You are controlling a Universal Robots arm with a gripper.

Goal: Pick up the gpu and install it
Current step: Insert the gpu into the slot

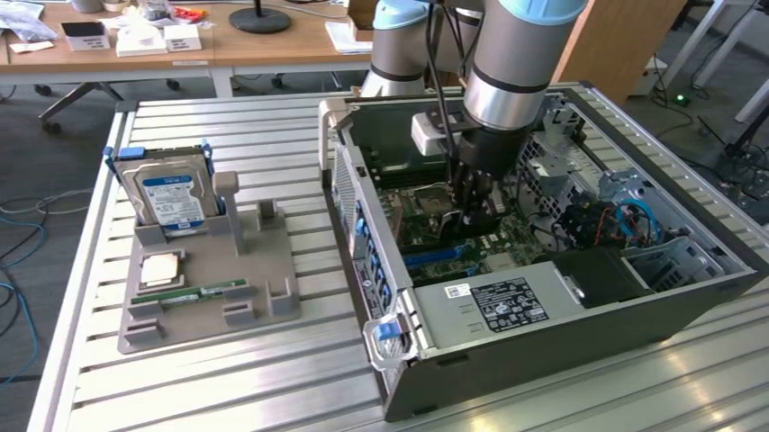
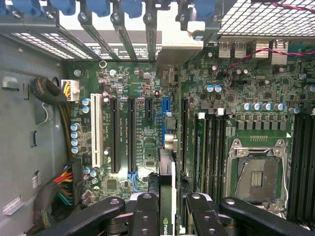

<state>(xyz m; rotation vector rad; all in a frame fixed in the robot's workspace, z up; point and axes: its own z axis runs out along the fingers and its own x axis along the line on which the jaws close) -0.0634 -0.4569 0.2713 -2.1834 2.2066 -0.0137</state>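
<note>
Outside the computer case (image 1: pixel 577 360), toward the exterior view's left, a grey holder tray (image 1: pixel 258 261) carries the hard drive (image 1: pixel 168 193) and the memory stick (image 1: pixel 204 292). Inside the case, the gripper (image 1: pixel 471 202) reaches down over the motherboard (image 2: pixel 142 78). In the wrist view the gripper (image 2: pixel 167 201) is clenched on the gpu (image 2: pixel 166 172), its fingers (image 2: pixel 145 211) pressing either face of the card. The card stands on edge inside the case, seemingly in line with the blue slot (image 2: pixel 164 113). I judge the card light and stiff but fragile, with exposed parts on its faces, so it is best held by the top edge, flat-faced and square. The exterior view gives the arm's position in the case; the wrist view adds the grasp and the slot rows below.
</note>
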